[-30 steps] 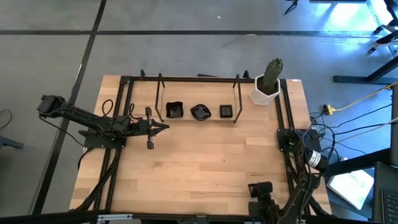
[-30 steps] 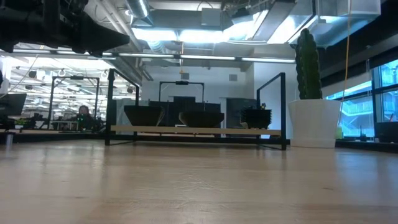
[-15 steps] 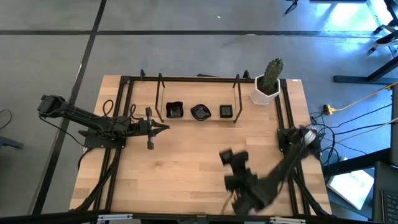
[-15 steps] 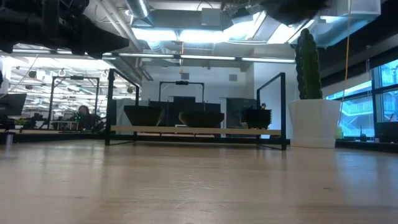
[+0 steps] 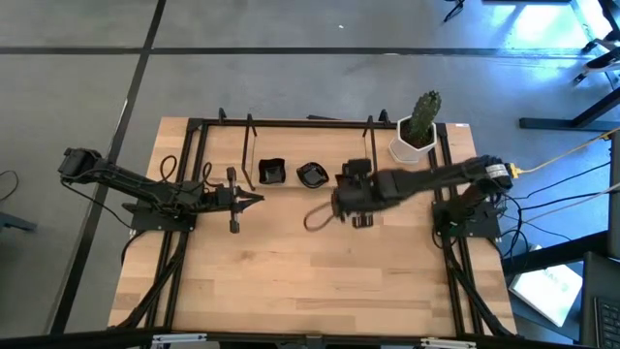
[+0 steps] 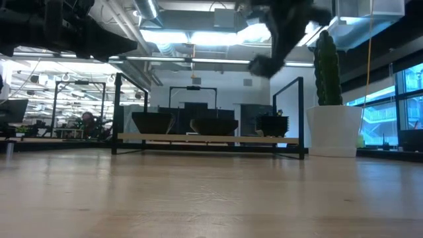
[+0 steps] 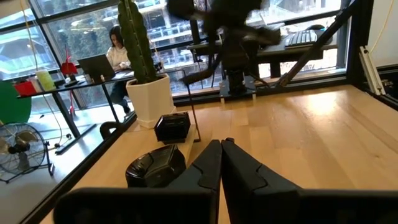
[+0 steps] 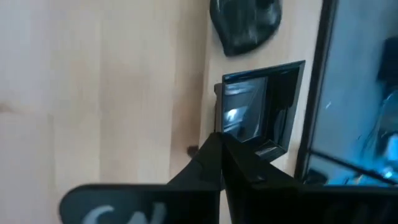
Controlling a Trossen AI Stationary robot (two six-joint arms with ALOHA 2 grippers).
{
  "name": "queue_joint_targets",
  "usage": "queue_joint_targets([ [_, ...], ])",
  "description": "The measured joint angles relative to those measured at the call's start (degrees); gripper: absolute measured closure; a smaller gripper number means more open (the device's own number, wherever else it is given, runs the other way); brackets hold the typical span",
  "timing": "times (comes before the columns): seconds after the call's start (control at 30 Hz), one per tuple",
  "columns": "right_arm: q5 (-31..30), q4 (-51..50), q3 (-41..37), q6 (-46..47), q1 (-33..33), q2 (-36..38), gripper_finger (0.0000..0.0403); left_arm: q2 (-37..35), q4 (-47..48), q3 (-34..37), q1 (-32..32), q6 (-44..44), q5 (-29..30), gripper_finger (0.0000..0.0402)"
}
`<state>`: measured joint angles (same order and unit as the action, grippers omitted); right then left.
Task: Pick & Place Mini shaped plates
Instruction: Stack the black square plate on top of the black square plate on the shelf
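The mini shaped plates stand in three black stacks on a low board inside a black frame near the far edge: wavy squarish, rounded and flat square. The low view shows them in a row. My right gripper is shut and hovers just near of the square stack, with the rounded stack to its left. My left gripper is shut and waits in the air left of the stacks, pointing right across the table, just near of the row.
A white pot with a green cactus stands at the far right corner, close to the right arm's forearm. Black frame rails run along the table's left, right and far sides. A cable loop hangs off the right arm.
My right arm has swung fast from the table's near right corner toward the far edge and the left, ending over the square stack. Its fingers stay together. The left arm and the stacks have kept still.
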<state>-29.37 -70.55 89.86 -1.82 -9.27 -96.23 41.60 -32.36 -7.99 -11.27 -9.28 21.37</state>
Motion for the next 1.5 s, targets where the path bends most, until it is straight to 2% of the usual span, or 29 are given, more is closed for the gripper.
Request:
queue_joint_targets([
  [0.17,2.3,0.4,-3.4,-0.1,7.4,-0.9,0.0397,0.0,0.0,0.0,0.0,0.0,0.0,0.0392],
  [0.37,5.1,4.5,-6.4,-1.0,11.2,-1.2,0.0397,0.0,0.0,0.0,0.0,0.0,0.0,0.0395],
  [0.77,4.5,9.9,-11.5,-4.4,12.3,-1.2,0.0397,0.0,0.0,0.0,0.0,0.0,0.0,0.0394],
  [1.5,2.0,11.0,-11.6,-4.8,14.6,-1.2,0.0397,0.0,0.0,0.0,0.0,-0.1,0.0,0.0396],
])
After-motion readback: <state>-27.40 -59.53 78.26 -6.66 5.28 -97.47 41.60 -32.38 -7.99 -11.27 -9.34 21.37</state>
